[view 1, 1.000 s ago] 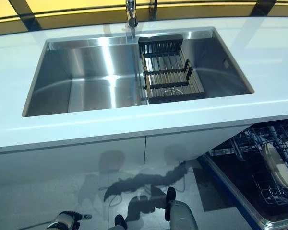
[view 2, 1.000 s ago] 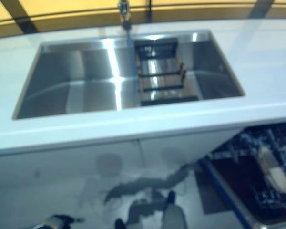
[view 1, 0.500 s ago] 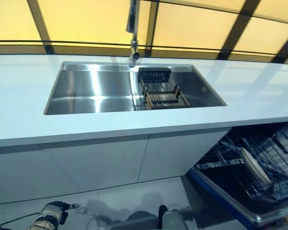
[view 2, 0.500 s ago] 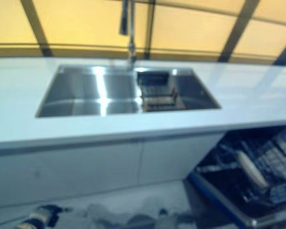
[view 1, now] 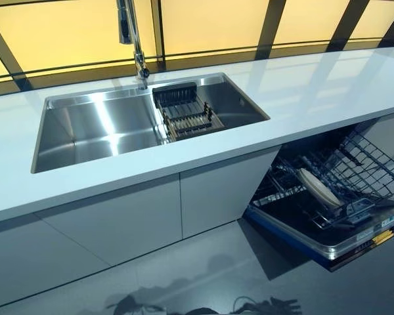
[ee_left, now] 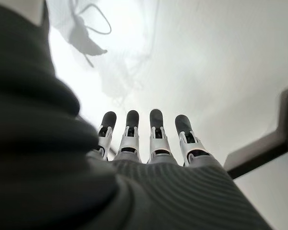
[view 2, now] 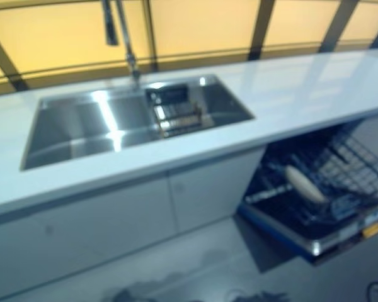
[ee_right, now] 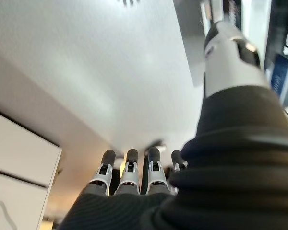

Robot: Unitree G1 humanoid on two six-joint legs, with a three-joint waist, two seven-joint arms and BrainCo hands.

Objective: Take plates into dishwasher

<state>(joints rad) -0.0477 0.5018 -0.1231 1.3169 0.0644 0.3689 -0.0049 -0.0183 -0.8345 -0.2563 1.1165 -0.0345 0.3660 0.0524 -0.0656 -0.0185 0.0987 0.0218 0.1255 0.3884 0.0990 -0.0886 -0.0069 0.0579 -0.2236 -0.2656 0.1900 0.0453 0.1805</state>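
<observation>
Overhead, a long white countertop (view 1: 315, 85) runs across the scene, with white cabinet doors (view 1: 151, 216) below it and a grey floor (view 1: 217, 269) in front. Set into the countertop is a steel sink (view 1: 98, 128), and a faucet (view 1: 134, 39) stands at its back edge. A dark drying rack (view 1: 184, 113) sits in the right part of the sink. To the right, under the countertop, the dishwasher (view 1: 328, 223) is open and its wire rack (view 1: 354, 164) is pulled out. One white plate (view 1: 317, 188) stands tilted in this rack. Both hands hang over the floor and hold nothing: the left hand (ee_left: 144, 143) has its fingers straight, and the right hand (ee_right: 134, 179) also has straight, relaxed fingers.
</observation>
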